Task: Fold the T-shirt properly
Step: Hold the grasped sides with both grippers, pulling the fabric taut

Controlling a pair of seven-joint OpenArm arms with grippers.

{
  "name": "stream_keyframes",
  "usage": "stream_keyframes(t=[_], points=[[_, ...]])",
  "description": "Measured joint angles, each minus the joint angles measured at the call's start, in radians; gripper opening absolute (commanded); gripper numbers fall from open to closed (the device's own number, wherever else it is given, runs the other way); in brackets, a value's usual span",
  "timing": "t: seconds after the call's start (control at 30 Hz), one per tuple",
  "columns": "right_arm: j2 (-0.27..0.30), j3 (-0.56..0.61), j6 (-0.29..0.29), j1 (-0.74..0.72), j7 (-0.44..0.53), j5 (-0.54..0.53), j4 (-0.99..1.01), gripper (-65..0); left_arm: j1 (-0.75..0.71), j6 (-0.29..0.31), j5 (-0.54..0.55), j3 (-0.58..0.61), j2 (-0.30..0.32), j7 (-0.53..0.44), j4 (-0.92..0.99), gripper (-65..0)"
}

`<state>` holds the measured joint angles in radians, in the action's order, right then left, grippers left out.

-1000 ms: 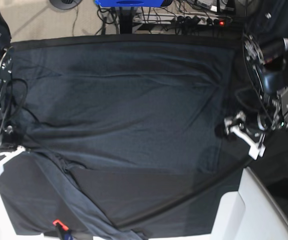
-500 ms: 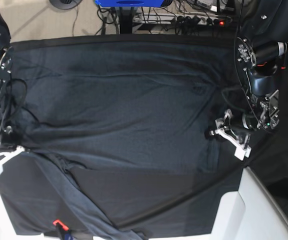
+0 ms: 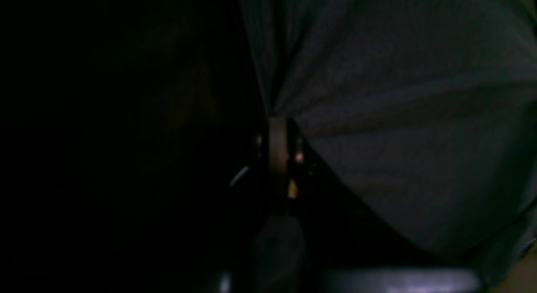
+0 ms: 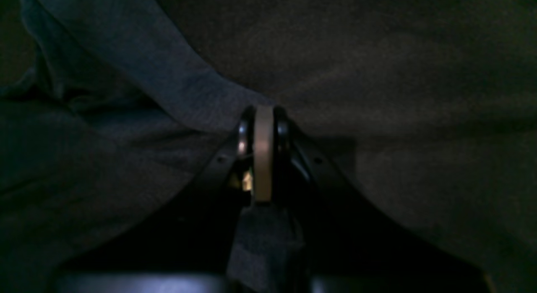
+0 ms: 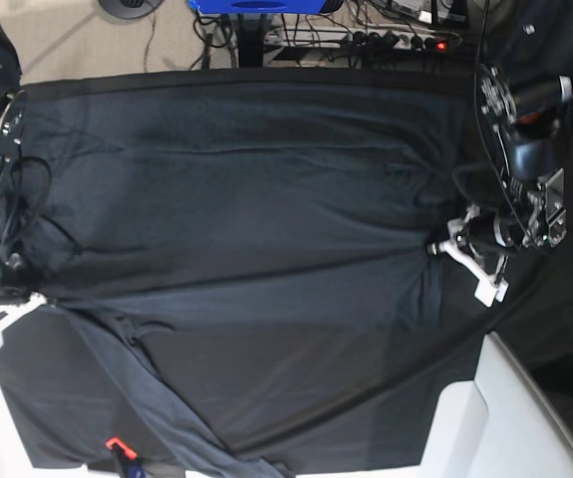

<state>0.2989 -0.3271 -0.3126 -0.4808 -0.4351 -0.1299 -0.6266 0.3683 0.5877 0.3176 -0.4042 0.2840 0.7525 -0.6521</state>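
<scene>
The T-shirt (image 5: 256, 219) lies spread flat across most of the table (image 5: 366, 398), which is draped in a black cloth a shade darker than the shirt. One long sleeve (image 5: 156, 398) trails off from the shirt's lower corner on the base view's left and runs diagonally toward the near edge, where it ends in a small bunch.

The left end effector (image 5: 433, 247) sits at the shirt's edge on the base view's right, its jaws pinched together on a fold of T-shirt; creases fan out from that spot into the fabric. In the left wrist view the left end effector (image 3: 277, 121) shows closed pads with cloth (image 3: 398, 116) gathered at the tip. The right end effector (image 5: 42, 297) is at the opposite edge, beside the sleeve's root. In the right wrist view the right end effector (image 4: 263, 112) is also clamped, with shirt fabric (image 4: 138, 74) drawn up against its tip.

Around the table: a blue object (image 5: 256, 6) and a tangle of cables with a power strip (image 5: 406, 40) lie on the floor beyond the far edge. A small red and dark object (image 5: 117, 450) sits at the near edge by the sleeve. A white surface (image 5: 525, 418) fills the near corner on the base view's right. No writing or labels are legible.
</scene>
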Motion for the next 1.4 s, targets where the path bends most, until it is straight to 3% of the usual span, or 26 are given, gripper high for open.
stream_keyframes(t=[0.07,0.2,0.47,0.5,0.6,0.7,0.77,0.93,1.17,1.4], points=[[-0.002,0.000,-0.001,0.000,0.002,-0.002,0.000,-65.0,-0.056,-0.016,-0.002,0.000,-0.004,0.053,-0.108,-65.0],[-0.003,0.000,-0.001,0.000,-0.003,-0.001,0.000,-65.0,-0.152,-0.135,-0.027,0.002,-0.032,0.140,-0.308,-65.0],[-0.005,0.000,-0.002,0.000,-0.002,-0.004,0.000,-65.0,-0.189,-0.143,-0.023,0.005,-0.032,0.150,-0.357,-65.0],[-0.005,0.000,-0.001,0.000,-0.002,-0.004,0.000,-65.0,-0.189,-0.143,-0.023,0.005,-0.032,0.150,-0.357,-62.2],[-0.005,0.000,-0.001,0.000,-0.002,-0.004,0.000,-65.0,-0.188,-0.144,-0.027,0.004,-0.027,0.159,-0.361,-43.1],[-0.003,0.000,-0.001,0.000,-0.002,-0.003,0.000,-65.0,-0.191,-0.144,-0.031,0.000,-0.010,0.183,-0.376,-32.7],[-0.003,0.000,0.001,0.000,-0.002,-0.002,0.000,-65.0,-0.200,-0.147,-0.032,-0.040,-0.003,0.183,-0.397,-29.3],[-0.003,0.000,0.000,0.000,-0.003,-0.001,0.000,-65.0,-0.192,-0.150,-0.050,-0.124,0.035,0.190,-0.408,-28.8],[-0.003,0.000,0.000,0.002,-0.003,0.000,0.000,-65.0,0.021,-0.151,-0.043,-0.121,0.057,0.164,-0.163,-29.1],[-0.003,0.000,0.000,0.002,-0.001,-0.003,0.000,-65.0,0.227,-0.154,-0.038,0.026,0.063,-0.037,0.222,-29.1]])
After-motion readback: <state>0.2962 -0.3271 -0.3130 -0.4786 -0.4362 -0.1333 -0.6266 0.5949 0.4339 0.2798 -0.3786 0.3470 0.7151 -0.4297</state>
